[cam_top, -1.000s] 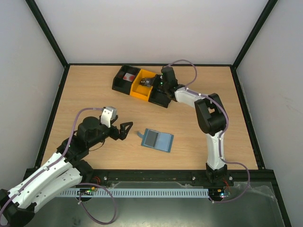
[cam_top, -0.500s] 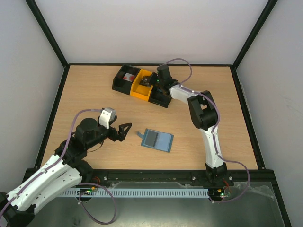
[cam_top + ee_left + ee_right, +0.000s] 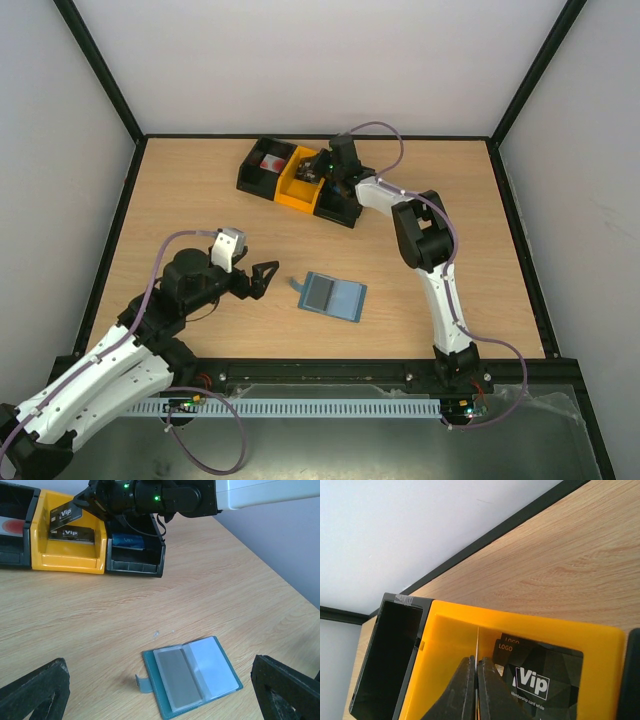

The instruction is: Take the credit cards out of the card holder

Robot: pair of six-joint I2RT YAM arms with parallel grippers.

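Observation:
The card holder (image 3: 333, 296) (image 3: 192, 677) lies open and flat on the table, its clear sleeves facing up and its small tab (image 3: 142, 682) sticking out to the left. My left gripper (image 3: 262, 278) (image 3: 160, 692) hovers just left of it, open, with the holder between its spread fingers (image 3: 35, 690) in the left wrist view. My right gripper (image 3: 318, 172) (image 3: 476, 667) hangs over the yellow bin (image 3: 300, 183) (image 3: 440, 650), shut on a black "Vip" credit card (image 3: 65, 514), which shows edge-on in the right wrist view. More black credit cards (image 3: 72, 533) (image 3: 540, 677) lie in that bin.
The yellow bin sits between black compartments at the back of the table. The left compartment (image 3: 262, 165) holds something red and white. A blue card (image 3: 127, 541) lies in the right one. Black frame rails and white walls surround the table.
The right arm has swung a little to the left, bringing its gripper and card further over the yellow bin. The left arm has barely moved.

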